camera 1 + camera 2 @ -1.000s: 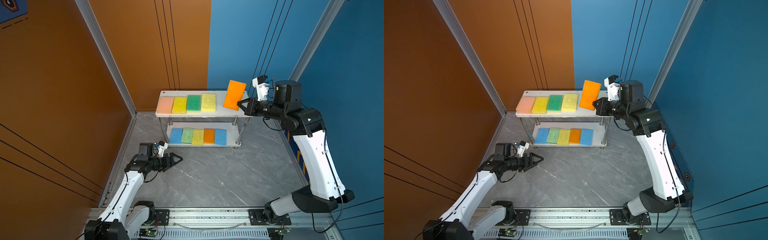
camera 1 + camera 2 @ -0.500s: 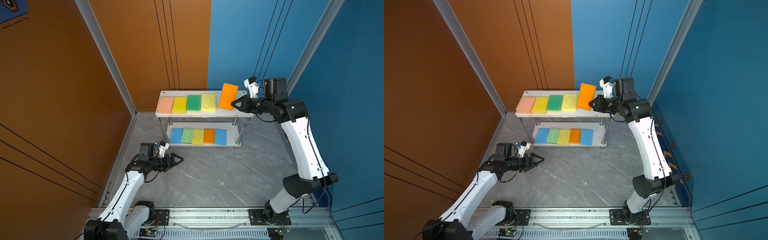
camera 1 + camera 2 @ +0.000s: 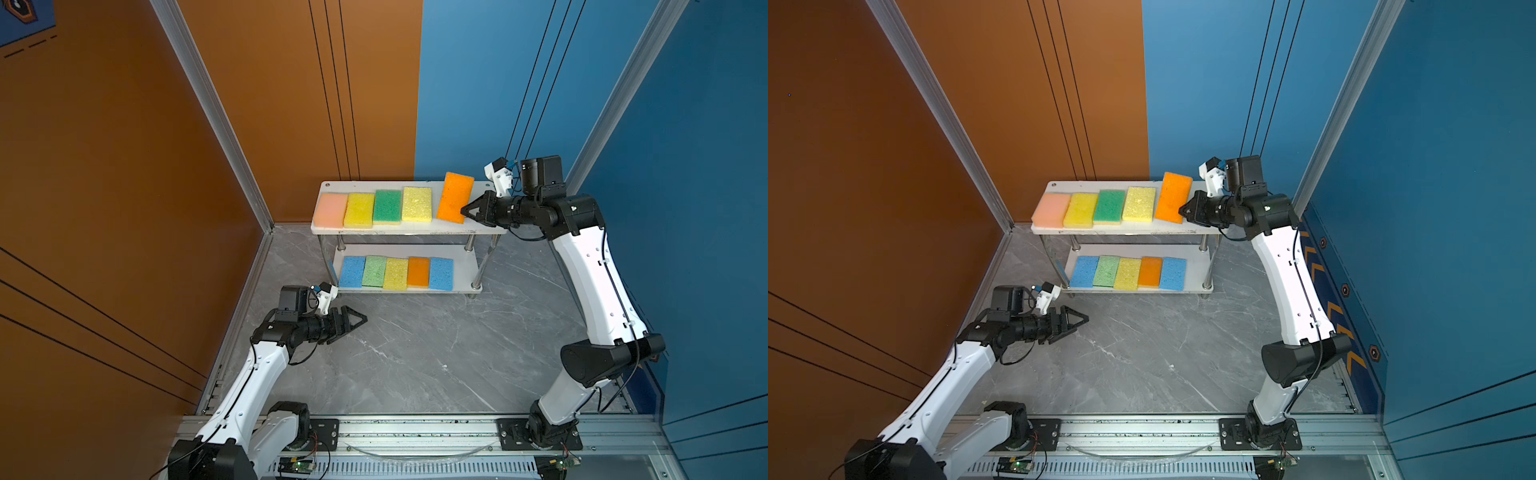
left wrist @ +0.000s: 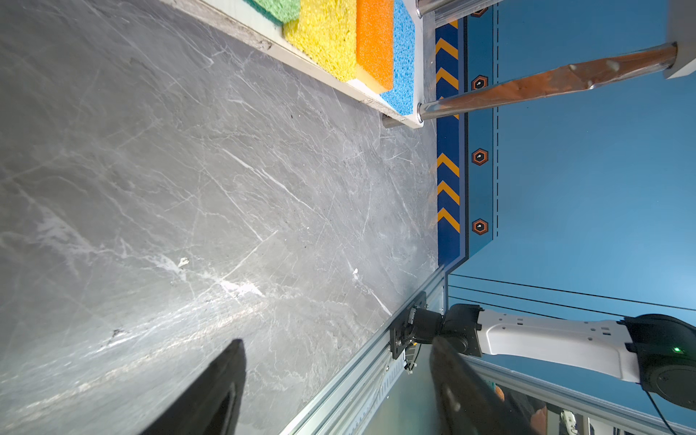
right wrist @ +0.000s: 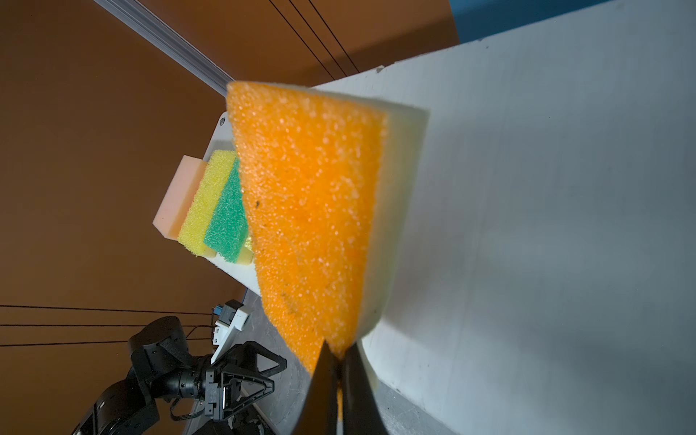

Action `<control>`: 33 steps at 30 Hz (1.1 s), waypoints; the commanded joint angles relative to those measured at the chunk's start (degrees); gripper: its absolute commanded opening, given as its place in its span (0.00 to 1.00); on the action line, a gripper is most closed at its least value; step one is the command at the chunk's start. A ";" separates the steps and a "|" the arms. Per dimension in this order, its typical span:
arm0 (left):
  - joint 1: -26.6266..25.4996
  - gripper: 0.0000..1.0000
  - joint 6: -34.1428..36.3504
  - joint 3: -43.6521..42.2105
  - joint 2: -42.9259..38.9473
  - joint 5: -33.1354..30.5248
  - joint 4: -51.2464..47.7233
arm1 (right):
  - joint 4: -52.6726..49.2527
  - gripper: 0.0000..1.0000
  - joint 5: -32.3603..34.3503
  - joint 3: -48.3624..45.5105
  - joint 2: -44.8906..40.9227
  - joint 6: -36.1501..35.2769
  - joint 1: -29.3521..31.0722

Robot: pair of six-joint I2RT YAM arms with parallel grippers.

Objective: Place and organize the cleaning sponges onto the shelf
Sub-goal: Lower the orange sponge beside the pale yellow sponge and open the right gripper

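Observation:
An orange sponge (image 3: 454, 198) (image 3: 1173, 203) (image 5: 312, 211) with a pale underlayer hangs tilted over the right end of the shelf's top board (image 3: 482, 226) (image 3: 1202, 227) (image 5: 546, 188). My right gripper (image 3: 464, 212) (image 3: 1182, 210) (image 5: 339, 350) is shut on its near corner. Pink (image 3: 330, 210), yellow (image 3: 359, 210), green (image 3: 387, 206) and pale yellow (image 3: 417, 204) sponges lie in a row on the top board. Several sponges line the lower board (image 3: 465, 286), from a blue sponge (image 3: 352, 272) to another blue sponge (image 3: 441, 274). My left gripper (image 3: 361, 318) (image 3: 1082, 319) (image 4: 337, 376) hovers open and empty over the floor before the shelf.
The grey marble floor (image 3: 415, 353) spreads in front of the shelf. Orange wall panels stand at the left and back, blue panels at the right. An aluminium rail (image 3: 415, 428) with both arm bases runs along the front edge.
My right gripper has carried the orange sponge down and left toward the right end of the top board, tilting it flatter. The left arm has stayed still.

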 commanded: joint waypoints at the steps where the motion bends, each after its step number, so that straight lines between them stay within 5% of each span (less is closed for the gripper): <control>1: -0.36 0.77 1.32 -0.56 0.02 0.85 -0.74 | -1.55 0.05 -1.24 1.10 0.54 0.54 -0.20; 33: -0.10 0.77 1.36 -0.53 0.46 0.83 -0.73 | -2.64 0.07 -1.57 -0.84 0.60 0.27 -0.23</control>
